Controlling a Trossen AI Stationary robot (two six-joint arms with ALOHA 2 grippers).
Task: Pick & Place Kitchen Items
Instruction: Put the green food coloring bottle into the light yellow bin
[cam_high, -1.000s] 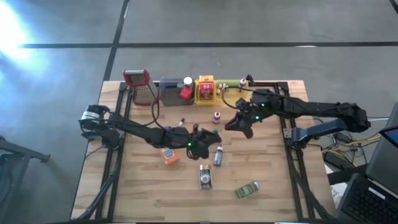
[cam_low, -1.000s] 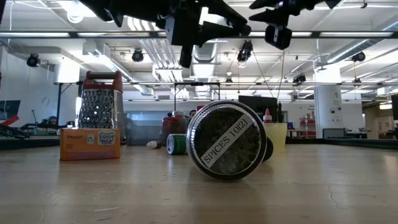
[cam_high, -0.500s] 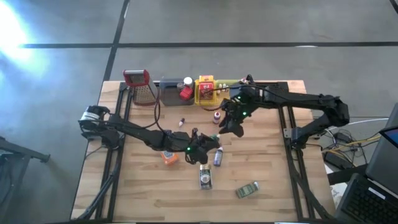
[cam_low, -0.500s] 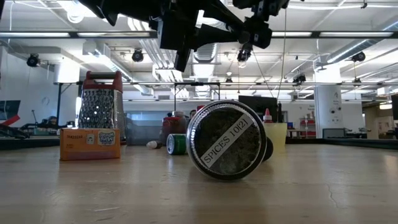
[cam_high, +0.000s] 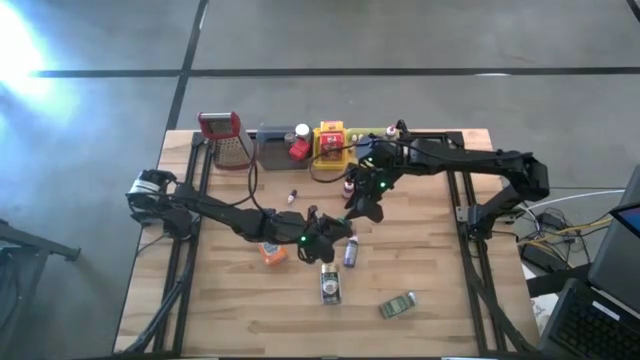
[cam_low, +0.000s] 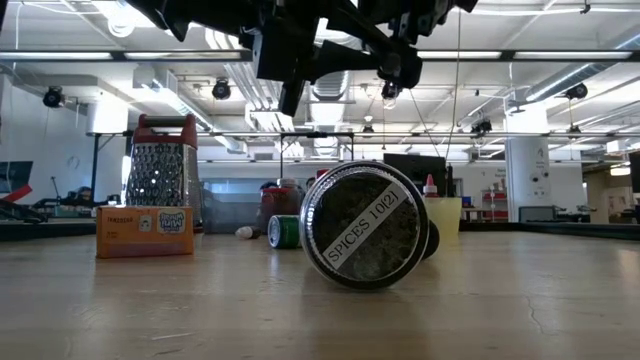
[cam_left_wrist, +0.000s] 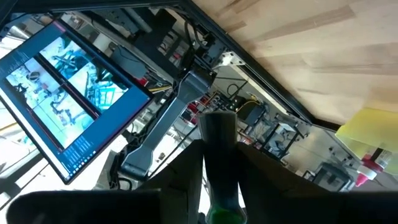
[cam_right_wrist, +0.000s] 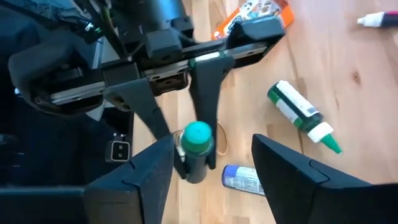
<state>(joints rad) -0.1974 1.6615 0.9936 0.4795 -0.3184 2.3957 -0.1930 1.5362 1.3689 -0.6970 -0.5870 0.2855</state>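
Observation:
My left gripper (cam_high: 333, 236) hangs above the middle of the table, shut on a small dark bottle with a green cap (cam_right_wrist: 198, 138). My right gripper (cam_high: 358, 207) hovers close over it, open. Its two fingers (cam_right_wrist: 151, 175) stand wide on either side of the bottle's cap without touching it. Loose on the wood lie an orange packet (cam_high: 270, 251), a blue-labelled bottle (cam_high: 351, 251), a spice jar on its side (cam_high: 330, 285), a green jar (cam_high: 397, 305) and a green-tipped bottle (cam_right_wrist: 302, 116). My left gripper pinches the bottle's dark body (cam_right_wrist: 195, 165) just under the green cap between its two fingers (cam_right_wrist: 206, 106). The fingers reach in roughly level from the table's left. The bottle is lifted clear of the table, its cap turned toward my right gripper.
Along the far edge stand a red-topped grater (cam_high: 225, 137), a grey tray (cam_high: 272, 150), a yellow tray (cam_high: 331, 146) and a green tray (cam_high: 372, 134). A tiny bottle (cam_high: 293, 196) lies behind the left arm. Bare wood shows at the near left and right.
My right gripper has swung from the right of the table toward the left and near side, tipping downward, and now hangs close over the bottle in my left gripper. The left gripper and its bottle have moved a little.

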